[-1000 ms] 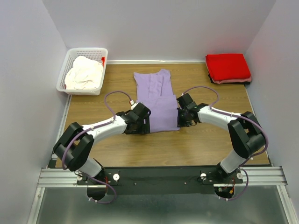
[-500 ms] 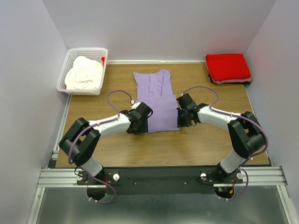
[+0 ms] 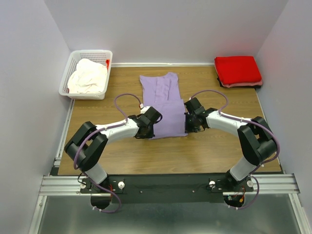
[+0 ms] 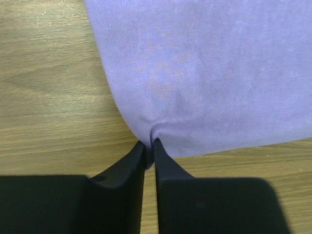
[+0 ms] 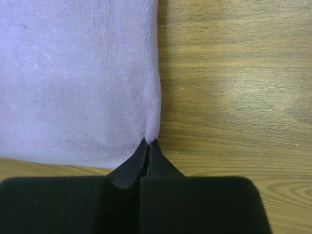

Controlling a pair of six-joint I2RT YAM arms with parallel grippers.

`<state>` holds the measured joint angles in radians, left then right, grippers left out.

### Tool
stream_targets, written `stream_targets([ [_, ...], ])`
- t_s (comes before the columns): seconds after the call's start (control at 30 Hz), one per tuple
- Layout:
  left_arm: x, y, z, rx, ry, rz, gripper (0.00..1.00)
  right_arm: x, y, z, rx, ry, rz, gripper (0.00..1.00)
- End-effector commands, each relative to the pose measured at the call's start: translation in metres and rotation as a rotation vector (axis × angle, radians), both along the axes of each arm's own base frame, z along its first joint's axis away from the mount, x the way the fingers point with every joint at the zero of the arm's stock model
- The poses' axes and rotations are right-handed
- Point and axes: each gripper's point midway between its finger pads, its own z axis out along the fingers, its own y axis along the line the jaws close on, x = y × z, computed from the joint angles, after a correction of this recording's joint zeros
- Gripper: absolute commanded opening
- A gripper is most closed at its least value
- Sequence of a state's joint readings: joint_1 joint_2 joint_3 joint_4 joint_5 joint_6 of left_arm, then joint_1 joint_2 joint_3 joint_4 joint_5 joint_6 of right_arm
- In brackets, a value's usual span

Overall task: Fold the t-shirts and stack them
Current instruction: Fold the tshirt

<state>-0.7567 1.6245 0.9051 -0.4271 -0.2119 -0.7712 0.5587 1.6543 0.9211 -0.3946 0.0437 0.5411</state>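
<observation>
The lavender t-shirt (image 3: 165, 105) lies partly folded, long and narrow, in the middle of the wooden table (image 3: 209, 151). My left gripper (image 3: 152, 127) is shut on its near-left corner; in the left wrist view the cloth (image 4: 204, 73) bunches between the fingertips (image 4: 149, 145). On the shirt's near-right edge my right gripper (image 3: 186, 122) is shut too, and the right wrist view shows the hem (image 5: 78, 83) pinched at the tips (image 5: 147, 142). A folded red t-shirt (image 3: 237, 69) sits at the far right. A cream-white t-shirt (image 3: 87, 76) lies crumpled in the basket.
The white lattice basket (image 3: 90, 53) stands at the far left corner of the table. Under the red shirt a pale folded layer (image 3: 242, 85) shows at the stack's edge. Light walls close in the table on three sides.
My left gripper has slid right onto the lavender shirt's near-left corner and its jaws have come together on the cloth. The right arm has not moved.
</observation>
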Motion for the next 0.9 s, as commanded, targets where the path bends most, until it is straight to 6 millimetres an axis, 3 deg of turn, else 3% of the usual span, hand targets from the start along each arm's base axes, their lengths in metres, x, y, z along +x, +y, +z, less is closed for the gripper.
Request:
stream_targets([
  [0.0,-0.024,0.02,-0.031,0.111,0.101,-0.004,0.09,-0.046,-0.026,-0.036,-0.127,0.165,0.021,0.0],
  [0.07,-0.027,0.021,-0.032,0.122,0.102,-0.006,0.0,-0.048,-0.027,-0.036,-0.126,0.169,0.025,0.0],
  [0.23,-0.046,0.021,-0.035,0.117,0.141,-0.044,0.0,-0.068,-0.027,-0.042,-0.098,0.236,0.043,0.0],
  [0.4,-0.078,0.018,-0.013,0.124,0.184,-0.099,0.0,-0.103,-0.039,-0.035,-0.096,0.327,0.038,0.0],
  [0.57,-0.133,0.015,0.018,0.078,0.246,-0.185,0.0,-0.133,-0.043,-0.005,-0.056,0.386,0.063,0.01],
  [0.7,-0.185,0.018,0.037,0.021,0.331,-0.23,0.0,-0.181,-0.049,0.021,-0.015,0.517,0.082,0.01],
  [0.77,-0.209,0.015,0.051,-0.058,0.382,-0.233,0.0,-0.191,-0.047,0.036,0.041,0.506,0.079,0.0],
  [0.87,-0.211,0.012,0.071,-0.154,0.37,-0.217,0.0,-0.193,-0.047,0.055,0.064,0.486,0.066,0.01],
])
